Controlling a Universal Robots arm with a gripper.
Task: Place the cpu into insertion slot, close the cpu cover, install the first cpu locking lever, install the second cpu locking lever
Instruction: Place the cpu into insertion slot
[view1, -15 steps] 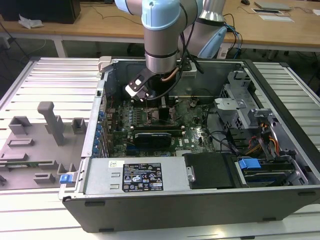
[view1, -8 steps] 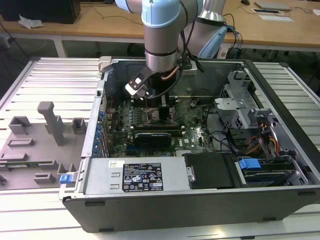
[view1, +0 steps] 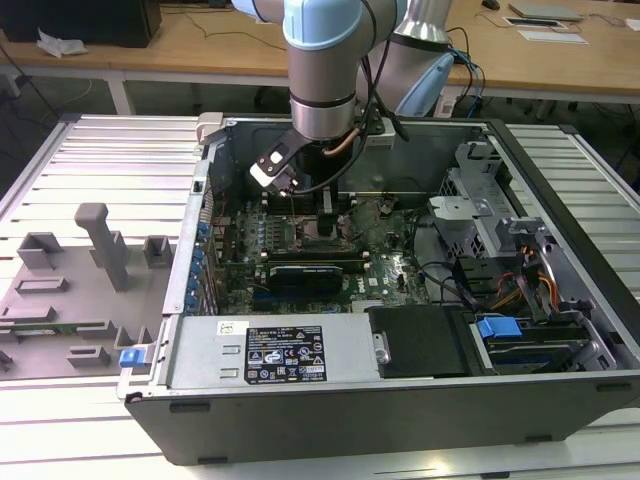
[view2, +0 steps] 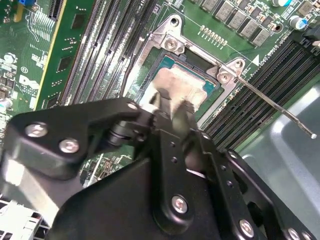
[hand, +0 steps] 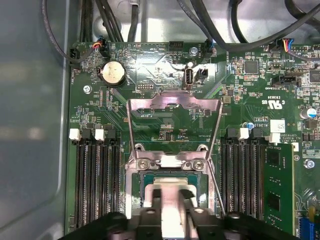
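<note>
Cpu is noted lying flat at the socket, metal top up, in the first wrist view. It is square, so no long axis is shown; its edges run parallel to the memory slots. Cover is swung back open, judged so the socket is left reachable. End effector is poised directly over the cpu; it is open, not grasping. Lever is seen sticking out free.
</note>
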